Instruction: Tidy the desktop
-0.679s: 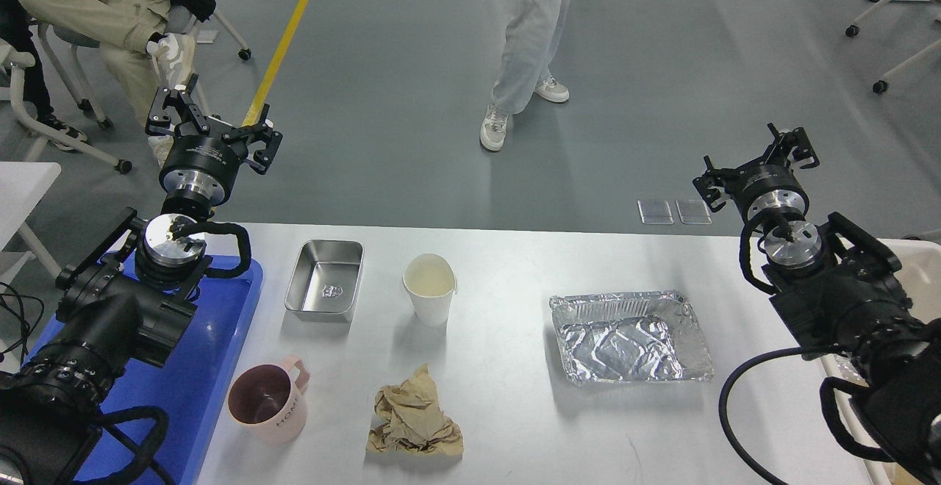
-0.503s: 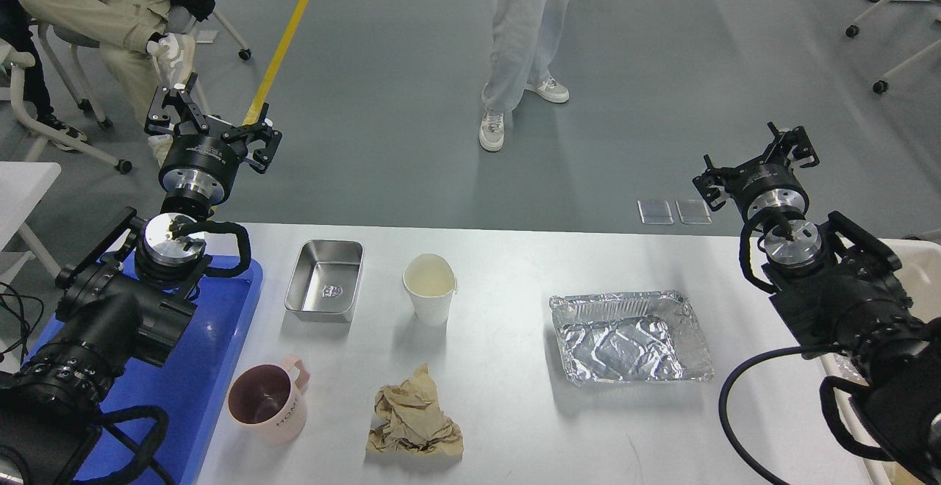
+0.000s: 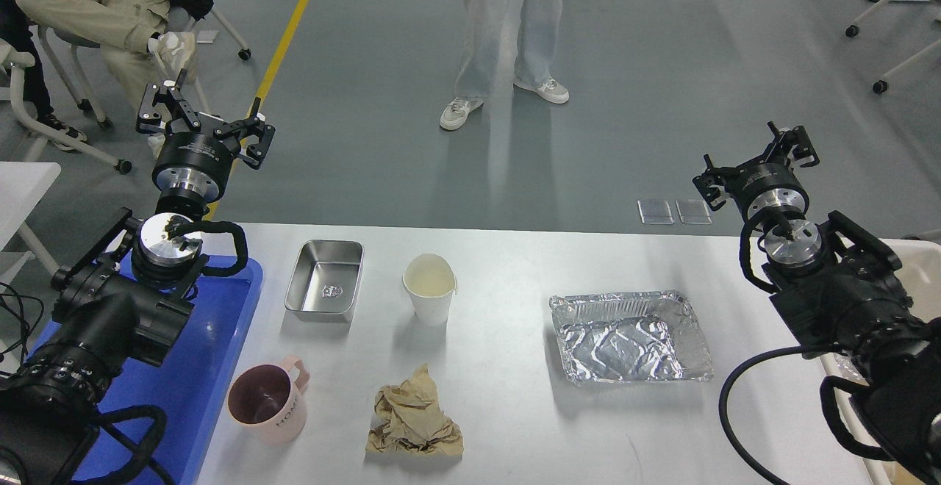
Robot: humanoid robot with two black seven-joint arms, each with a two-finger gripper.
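Cup [image 3: 429, 288] stands between steel tin [image 3: 326, 281] and foil tray [image 3: 632, 338].

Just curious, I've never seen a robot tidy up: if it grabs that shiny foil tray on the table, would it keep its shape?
Probably not. The foil tray already looks creased and wrinkled, so it likely dents under a pinch. It seems thin and empty, hence light, and may slide on the smooth desktop when pushed.

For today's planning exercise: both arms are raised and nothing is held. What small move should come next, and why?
Probably raise the open left gripper further from the pink mug. It stands nearest that arm, beside the blue tray on the desktop.
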